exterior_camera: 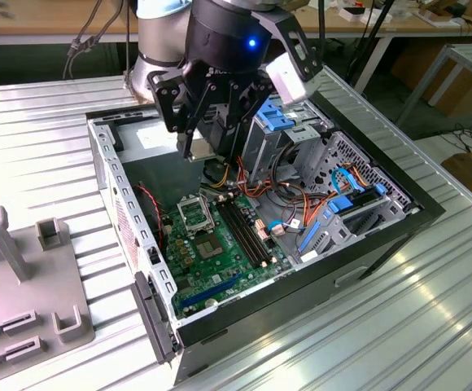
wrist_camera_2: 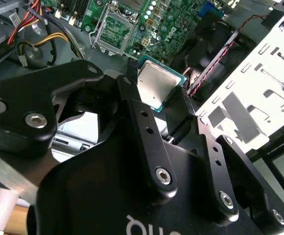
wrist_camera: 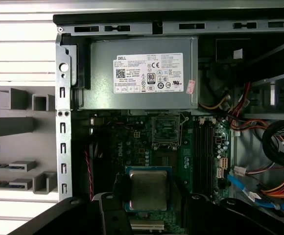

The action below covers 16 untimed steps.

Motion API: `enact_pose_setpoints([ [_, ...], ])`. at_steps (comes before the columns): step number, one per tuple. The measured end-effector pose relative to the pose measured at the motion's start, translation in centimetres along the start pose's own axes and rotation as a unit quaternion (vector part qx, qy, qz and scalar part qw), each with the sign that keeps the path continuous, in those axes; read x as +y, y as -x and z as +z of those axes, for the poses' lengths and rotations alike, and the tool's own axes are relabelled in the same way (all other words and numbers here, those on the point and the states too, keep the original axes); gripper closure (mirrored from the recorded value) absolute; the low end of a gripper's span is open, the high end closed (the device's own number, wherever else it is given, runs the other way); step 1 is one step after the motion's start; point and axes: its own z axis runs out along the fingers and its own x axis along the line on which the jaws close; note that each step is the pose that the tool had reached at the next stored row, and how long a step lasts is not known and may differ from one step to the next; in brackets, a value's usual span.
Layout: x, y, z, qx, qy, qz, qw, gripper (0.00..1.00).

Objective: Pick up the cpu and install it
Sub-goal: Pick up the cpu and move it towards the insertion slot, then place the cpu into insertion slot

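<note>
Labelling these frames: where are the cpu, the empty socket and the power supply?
cpu [wrist_camera: 148,190]: first wrist view, its grey centre.
empty socket [wrist_camera: 165,131]: first wrist view, its open middle.
power supply [wrist_camera: 137,73]: first wrist view, its white label.

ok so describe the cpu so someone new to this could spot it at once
Look inside the open computer case, above the green motherboard, where the gripper hangs. The cpu is the small flat square clamped between its fingers: dull grey face, thin green edge, unlike the empty socket on the board.
</note>
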Motion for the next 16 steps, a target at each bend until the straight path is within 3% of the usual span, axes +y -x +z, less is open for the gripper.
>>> enact_pose_setpoints([
  [10,-0.78,0.12,0.74,-0.0091,-0.0002,0.0,0.99996,0.53],
  [16,-0.81,0.35,0.83,-0.0099,-0.0005,0.0,0.99995,0.53],
])
